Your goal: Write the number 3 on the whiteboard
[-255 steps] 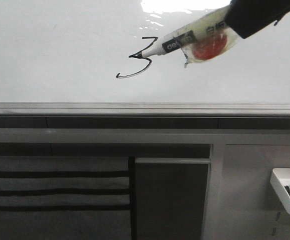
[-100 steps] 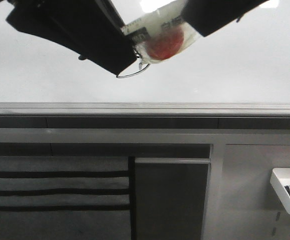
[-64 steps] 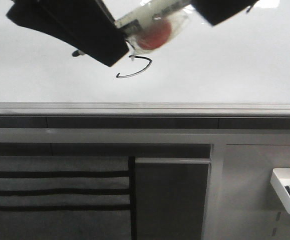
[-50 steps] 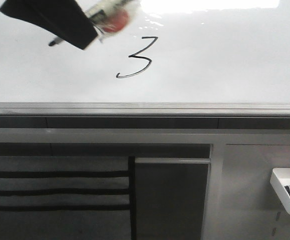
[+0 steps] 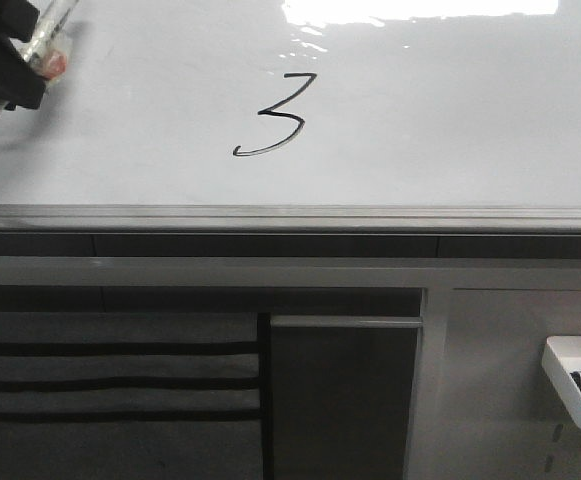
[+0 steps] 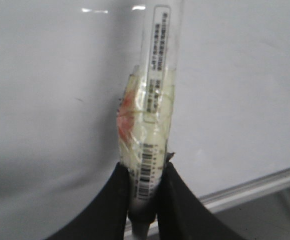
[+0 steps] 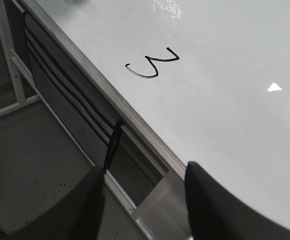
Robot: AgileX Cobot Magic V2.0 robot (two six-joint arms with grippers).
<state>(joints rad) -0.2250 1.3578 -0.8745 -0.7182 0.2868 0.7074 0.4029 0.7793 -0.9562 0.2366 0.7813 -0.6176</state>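
The number 3 (image 5: 273, 115) stood finished in thin black ink on the whiteboard (image 5: 450, 120), slanted, with a flat angular top and a long curved tail, a little left of the board's middle and above the grey edge rail (image 5: 290, 215). Half a second before, the left gripper (image 5: 5, 70) had hung just up and left of the digit; it had since drawn off to the far left edge of the front view, well apart from the writing, taking the marker (image 6: 152, 135) with it. In the left wrist view the dark fingers (image 6: 177, 200) were clamped on the marker's tape-wrapped barrel, whose tip, seen from the front, appeared lifted clear of the board, though the blur there left that uncertain. The right gripper (image 7: 145, 200) no longer showed in the front view; its own camera showed its jaws spread apart and holding nothing, hanging out beyond the board's edge rail. With the digit whole and unsmudged and both arms withdrawn, the writing looked complete, and what remained seemed only to park the marker. A white tray (image 5: 575, 380) of markers hung at the lower right.
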